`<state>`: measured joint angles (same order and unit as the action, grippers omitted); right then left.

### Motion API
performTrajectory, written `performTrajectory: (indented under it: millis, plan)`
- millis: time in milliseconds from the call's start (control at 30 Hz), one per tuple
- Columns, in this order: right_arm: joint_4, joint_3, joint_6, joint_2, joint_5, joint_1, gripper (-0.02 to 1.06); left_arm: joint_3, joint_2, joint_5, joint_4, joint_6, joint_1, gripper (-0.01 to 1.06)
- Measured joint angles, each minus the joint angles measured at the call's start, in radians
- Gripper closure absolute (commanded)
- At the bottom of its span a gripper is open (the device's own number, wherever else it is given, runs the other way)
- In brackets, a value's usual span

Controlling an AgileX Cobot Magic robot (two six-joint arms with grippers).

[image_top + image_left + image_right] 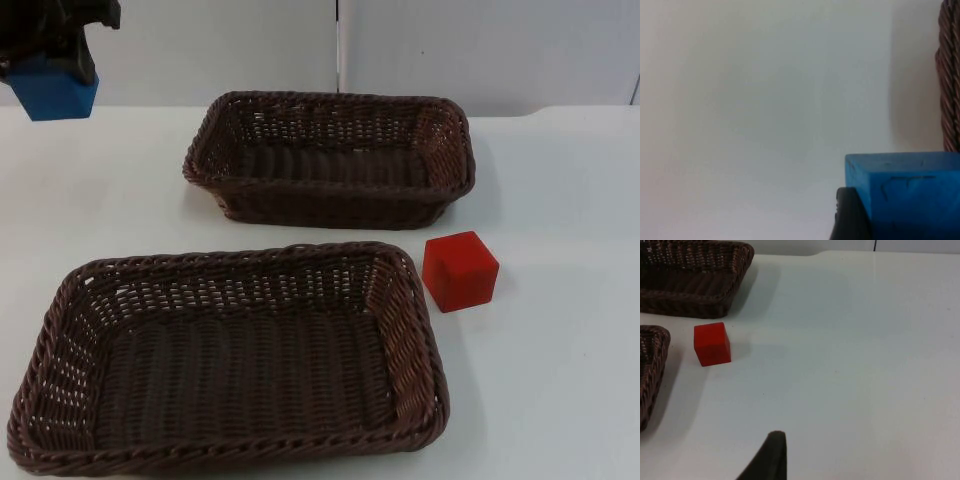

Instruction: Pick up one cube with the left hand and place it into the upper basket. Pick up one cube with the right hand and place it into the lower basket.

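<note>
White table [560,200] with two wicker baskets [330,160], red cube [460,270].

You're looking at what reads as a robotics lab or test bench rather than a home or shop. The plain white table top [560,200] ends at a bare grey partition wall [250,50], with a seam running down between its panels. What sits on it looks staged: two dark brown woven wicker baskets, the upper basket [330,108] and the lower basket [70,300], plus a plain red cube [460,270]; a plain blue cube [52,95] is held above the table in the left gripper. The room beyond the partition is hidden, so that's probably as far as you can judge.
</note>
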<state>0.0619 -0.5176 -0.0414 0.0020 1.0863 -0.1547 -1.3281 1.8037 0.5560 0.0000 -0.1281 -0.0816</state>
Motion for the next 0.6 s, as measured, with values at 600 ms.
performTrajectory:
  millis: [600]
  plan:
    - [0.000, 0.000, 0.000, 0.000, 0.000, 0.000, 0.00, 0.000, 0.000, 0.002, -0.006, 0.000, 0.000, 1.05]
